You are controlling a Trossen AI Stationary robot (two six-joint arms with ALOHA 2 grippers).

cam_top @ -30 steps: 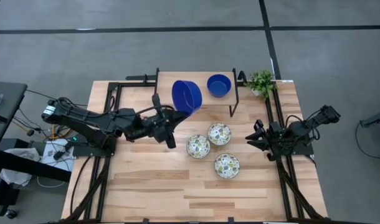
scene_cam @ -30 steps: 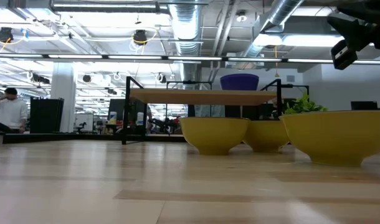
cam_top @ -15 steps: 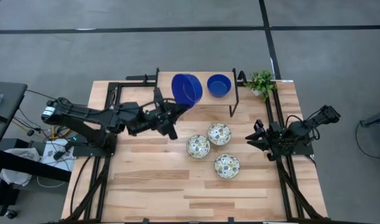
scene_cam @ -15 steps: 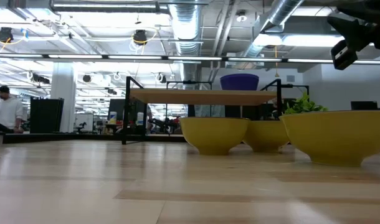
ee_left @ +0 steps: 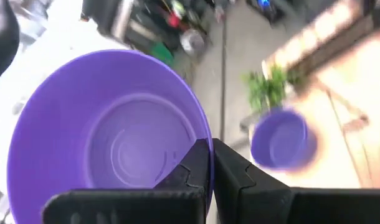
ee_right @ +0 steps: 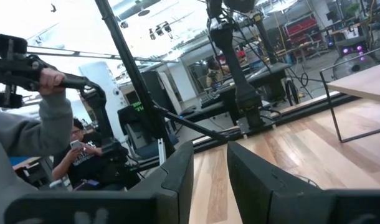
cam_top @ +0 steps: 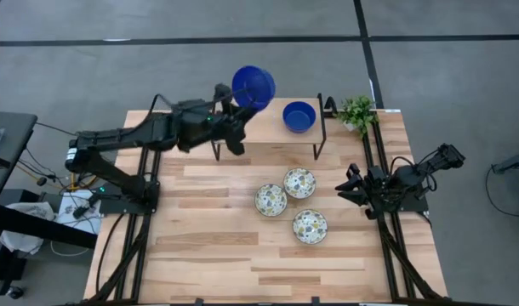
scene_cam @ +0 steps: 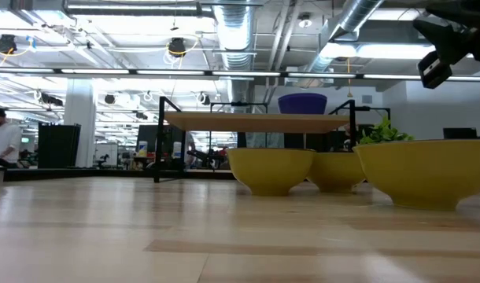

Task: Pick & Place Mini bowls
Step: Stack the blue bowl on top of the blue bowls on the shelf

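Shelf [cam_top: 268,119]: blue bowl [cam_top: 299,116] fills right end, left end bare. Three patterned bowls [cam_top: 292,201] crowd table centre; table's left half open.

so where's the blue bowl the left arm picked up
In the high view the blue bowl is held by its rim in the left gripper, tipped on edge above the back of the small raised shelf, left of the other blue bowl.

- Table [cam_top: 208,246]: three patterned bowls [cam_top: 287,202] lie between both claws, nearer the right claw [cam_top: 351,189].
- Shelf [cam_top: 281,136]: blue bowl [cam_top: 299,116] beside the left claw [cam_top: 239,109].
- Plant [cam_top: 357,112] beyond the right claw.
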